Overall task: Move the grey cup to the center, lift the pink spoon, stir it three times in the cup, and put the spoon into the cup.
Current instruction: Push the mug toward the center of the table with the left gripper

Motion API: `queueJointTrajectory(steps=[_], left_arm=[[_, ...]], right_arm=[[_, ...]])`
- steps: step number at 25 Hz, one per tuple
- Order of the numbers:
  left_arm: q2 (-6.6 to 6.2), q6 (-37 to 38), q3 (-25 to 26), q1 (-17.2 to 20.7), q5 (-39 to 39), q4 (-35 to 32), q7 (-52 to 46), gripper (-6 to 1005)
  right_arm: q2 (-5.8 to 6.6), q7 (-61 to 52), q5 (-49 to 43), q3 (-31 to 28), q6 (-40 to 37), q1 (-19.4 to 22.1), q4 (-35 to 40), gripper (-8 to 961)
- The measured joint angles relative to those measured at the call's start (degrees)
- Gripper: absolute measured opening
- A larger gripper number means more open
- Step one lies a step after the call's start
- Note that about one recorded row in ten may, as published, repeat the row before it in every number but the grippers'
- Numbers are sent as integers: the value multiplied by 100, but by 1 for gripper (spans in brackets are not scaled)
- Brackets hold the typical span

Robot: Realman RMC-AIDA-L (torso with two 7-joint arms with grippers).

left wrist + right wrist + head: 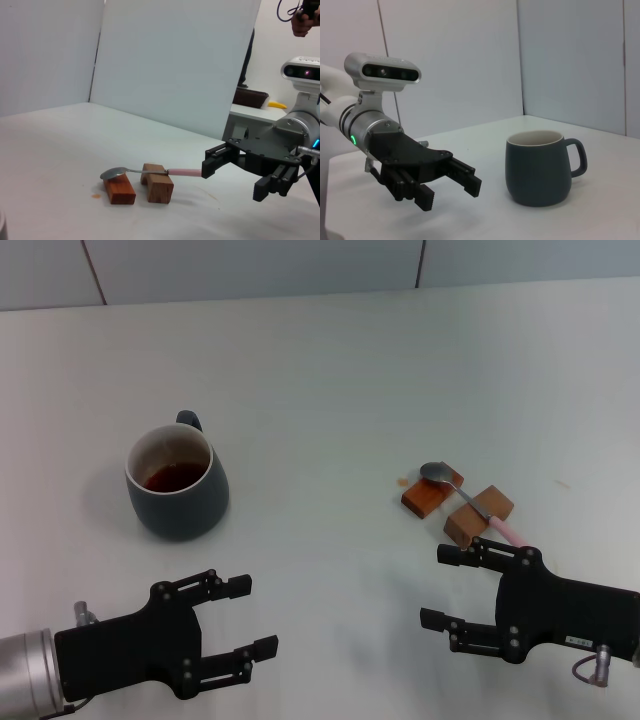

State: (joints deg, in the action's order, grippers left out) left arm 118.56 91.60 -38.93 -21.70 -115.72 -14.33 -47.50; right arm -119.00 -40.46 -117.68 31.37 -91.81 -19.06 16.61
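The grey cup [177,483] stands upright on the left of the table, handle pointing away from me, with dark reddish liquid inside; it also shows in the right wrist view [540,167]. The pink spoon [468,500] lies across two wooden blocks [458,508] on the right, silver bowl toward the far side; it also shows in the left wrist view [150,172]. My left gripper [243,617] is open and empty, near the front edge, in front of the cup. My right gripper [446,586] is open and empty, just in front of the spoon's pink handle end.
A small brownish stain [402,481] lies on the white table [320,380] beside the blocks. White panels [250,270] close off the far side.
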Motion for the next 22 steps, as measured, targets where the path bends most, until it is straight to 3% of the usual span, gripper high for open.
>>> queueJointTrajectory(steps=[22], left_arm=[[-1,85,-141,-17,-12,0,2,738]], right_arm=[[9,-6,0,0,-39,-36,-8,777]])
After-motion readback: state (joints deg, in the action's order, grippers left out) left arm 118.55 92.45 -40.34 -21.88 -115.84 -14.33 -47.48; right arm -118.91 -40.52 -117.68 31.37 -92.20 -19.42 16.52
